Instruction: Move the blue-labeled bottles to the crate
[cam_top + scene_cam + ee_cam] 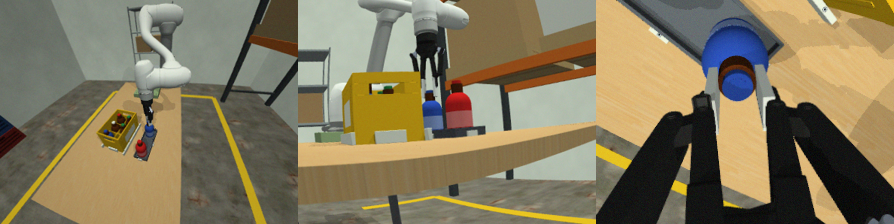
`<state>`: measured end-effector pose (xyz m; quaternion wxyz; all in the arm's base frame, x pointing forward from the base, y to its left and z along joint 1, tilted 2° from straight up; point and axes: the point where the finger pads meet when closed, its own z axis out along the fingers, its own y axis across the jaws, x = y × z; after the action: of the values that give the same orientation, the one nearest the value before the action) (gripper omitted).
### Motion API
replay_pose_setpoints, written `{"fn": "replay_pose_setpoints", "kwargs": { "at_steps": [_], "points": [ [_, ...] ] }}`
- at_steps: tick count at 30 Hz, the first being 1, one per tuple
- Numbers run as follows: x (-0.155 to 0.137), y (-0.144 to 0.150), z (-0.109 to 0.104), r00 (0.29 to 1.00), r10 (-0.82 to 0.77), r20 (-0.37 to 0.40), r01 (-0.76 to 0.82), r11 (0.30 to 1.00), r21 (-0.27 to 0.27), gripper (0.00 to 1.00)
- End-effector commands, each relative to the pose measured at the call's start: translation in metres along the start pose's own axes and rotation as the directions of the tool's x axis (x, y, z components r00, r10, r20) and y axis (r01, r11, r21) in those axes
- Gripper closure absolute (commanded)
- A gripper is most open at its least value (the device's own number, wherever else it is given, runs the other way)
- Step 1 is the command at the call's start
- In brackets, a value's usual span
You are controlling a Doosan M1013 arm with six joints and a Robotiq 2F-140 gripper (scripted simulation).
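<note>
A blue-labeled bottle stands upright at the robot-side end of the dark tray. My gripper points down and is shut on its neck, with one finger on each side just below the blue cap. A red bottle stands upright at the tray's other end. The yellow crate stands level beside the tray. It holds several brown bottles with red, white and green caps, and a blue bottle in a near corner cell. Their lower parts are hidden.
White brackets sit on the wooden table around the crate's base. The crate's wall rises close beside the tray and higher than the tray's bottles. Shelving racks stand beyond the table.
</note>
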<state>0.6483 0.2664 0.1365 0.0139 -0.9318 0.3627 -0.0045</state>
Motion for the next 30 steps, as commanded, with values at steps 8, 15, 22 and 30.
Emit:
{"fn": "replay_pose_setpoints", "kwargs": {
  "at_steps": [8, 15, 22, 30],
  "points": [
    [0.0, 0.0, -0.007, 1.0, 0.0, 0.0, 0.0, 1.0, 0.0, 1.0],
    [-0.001, 0.0, -0.014, 1.0, 0.0, 0.0, 0.0, 1.0, 0.0, 1.0],
    [-0.001, 0.0, -0.021, 1.0, 0.0, 0.0, 0.0, 1.0, 0.0, 1.0],
    [-0.002, 0.0, -0.03, 1.0, 0.0, 0.0, 0.0, 1.0, 0.0, 1.0]
  ]
}}
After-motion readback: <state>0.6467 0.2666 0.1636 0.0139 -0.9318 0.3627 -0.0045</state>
